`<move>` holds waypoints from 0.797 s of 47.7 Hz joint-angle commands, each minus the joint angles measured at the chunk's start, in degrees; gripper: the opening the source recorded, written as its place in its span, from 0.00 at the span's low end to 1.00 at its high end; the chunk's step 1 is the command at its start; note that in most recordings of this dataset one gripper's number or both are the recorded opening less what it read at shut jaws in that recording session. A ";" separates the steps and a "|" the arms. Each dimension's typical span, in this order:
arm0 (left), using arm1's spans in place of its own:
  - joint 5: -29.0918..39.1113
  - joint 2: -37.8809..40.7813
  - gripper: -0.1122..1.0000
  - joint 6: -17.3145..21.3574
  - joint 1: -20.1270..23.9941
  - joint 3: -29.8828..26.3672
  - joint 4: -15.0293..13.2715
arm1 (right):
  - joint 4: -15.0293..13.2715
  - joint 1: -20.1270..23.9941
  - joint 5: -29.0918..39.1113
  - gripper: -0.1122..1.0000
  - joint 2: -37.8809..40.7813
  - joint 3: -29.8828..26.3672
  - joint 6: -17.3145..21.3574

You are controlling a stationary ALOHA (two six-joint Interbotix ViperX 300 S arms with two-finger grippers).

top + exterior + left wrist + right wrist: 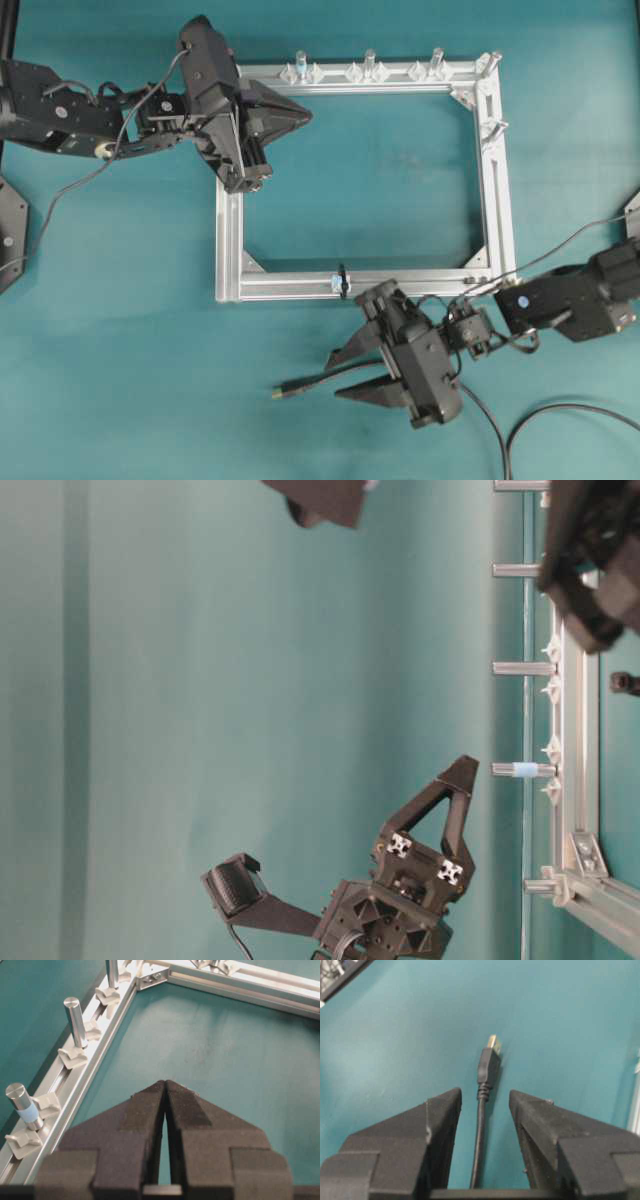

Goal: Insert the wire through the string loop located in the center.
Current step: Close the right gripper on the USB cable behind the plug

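Black wire (320,378), one, between spread right fingers (442,1110); left fingers (150,1105) together.

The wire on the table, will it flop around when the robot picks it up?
Probably a bit. The wire is long and thin and curves along the table, so it likely bends easily. Its plug end looks thicker and stiffer, so it should stay straight. It probably weighs little for the open right gripper.

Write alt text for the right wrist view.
The open right gripper straddles the wire, which runs between its fingers without touching them, plug end pointing away, on a teal table.
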 commanded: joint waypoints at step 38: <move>-0.26 -1.49 0.10 -0.26 -1.23 -0.18 0.09 | 0.00 -0.44 2.29 0.52 6.24 -3.78 0.09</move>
